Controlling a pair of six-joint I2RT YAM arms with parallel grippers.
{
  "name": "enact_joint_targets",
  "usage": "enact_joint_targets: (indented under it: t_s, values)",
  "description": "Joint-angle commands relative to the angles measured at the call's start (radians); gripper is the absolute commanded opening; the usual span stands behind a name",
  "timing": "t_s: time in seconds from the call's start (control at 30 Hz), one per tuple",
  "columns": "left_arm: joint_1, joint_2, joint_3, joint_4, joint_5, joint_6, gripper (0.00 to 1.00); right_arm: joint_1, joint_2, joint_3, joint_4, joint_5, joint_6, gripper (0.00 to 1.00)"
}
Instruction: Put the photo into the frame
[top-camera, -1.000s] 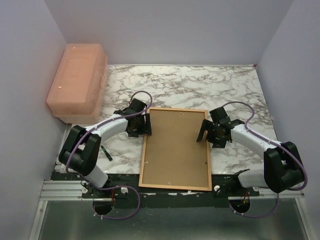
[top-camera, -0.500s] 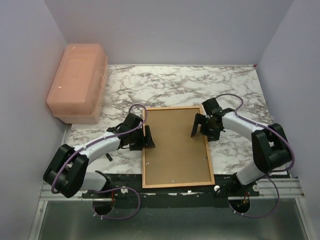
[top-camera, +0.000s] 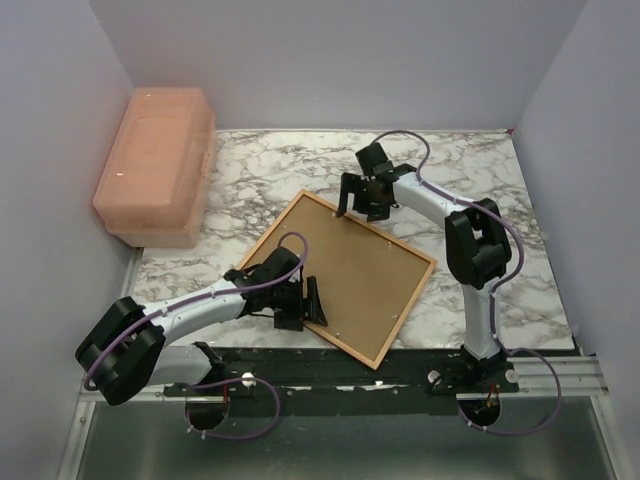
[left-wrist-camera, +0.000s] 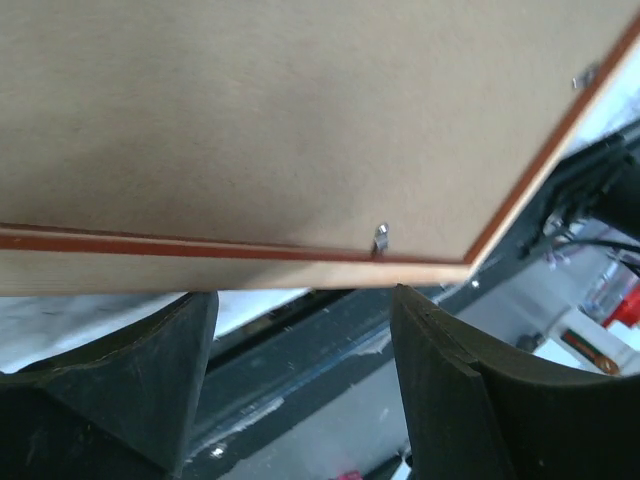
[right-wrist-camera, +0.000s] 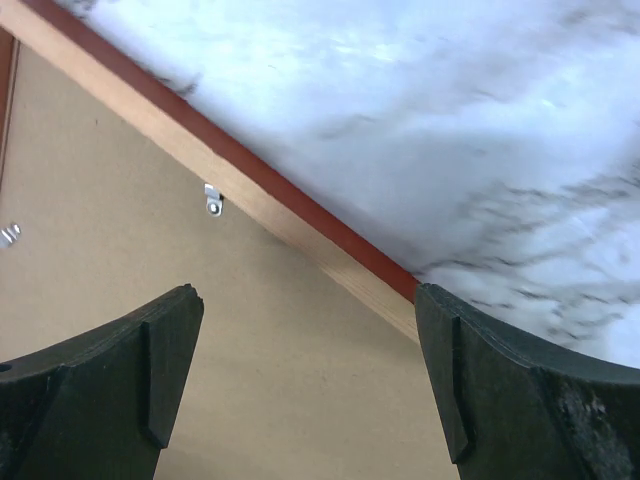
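The frame (right-wrist-camera: 290, 228) lies back-up; it looks stiff, light, probably breakable, and is best taken by its wooden rim. Left gripper (left-wrist-camera: 302, 300) and right gripper (right-wrist-camera: 305, 300) gape, holding nothing.

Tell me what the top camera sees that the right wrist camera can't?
Only the top camera shows the pink box, the left claw and the whole frame, lying back-up and turned at a slant. Only the right wrist camera clearly shows a tiny metal clip on the frame's back. Both show the frame's brown back, the marble table and the open right claw.
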Motion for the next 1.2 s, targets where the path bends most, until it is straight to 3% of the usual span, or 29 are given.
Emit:
enact_joint_targets:
  t_s: [0.0, 0.3, 0.5, 0.7, 1.0, 1.17]
  values:
    - [-0.062, -0.059, 0.001, 0.151, 0.06, -0.09, 0.69, 0.057, 0.072, 0.101, -0.115, -0.021, -0.009, 0.96]
    - [-0.082, -0.183, -0.027, 0.166, 0.082, -0.091, 0.71, 0.056, -0.178, -0.106, -0.124, 0.257, 0.027, 1.0]
    - [-0.05, -0.198, -0.005, 0.203, 0.13, -0.066, 0.76, 0.056, -0.449, -0.392, -0.11, 0.26, 0.11, 1.0]
    - [0.068, -0.202, -0.02, 0.241, 0.211, -0.048, 0.76, 0.056, -0.646, -0.694, -0.118, 0.193, 0.205, 0.95]
    - [0.294, -0.309, 0.122, -0.109, 0.073, 0.165, 0.81, 0.056, -0.788, -0.925, -0.081, 0.149, 0.259, 0.86]
    - [0.369, -0.293, 0.219, -0.251, -0.047, 0.265, 0.81, 0.056, -0.728, -0.963, -0.019, 0.139, 0.26, 0.67]
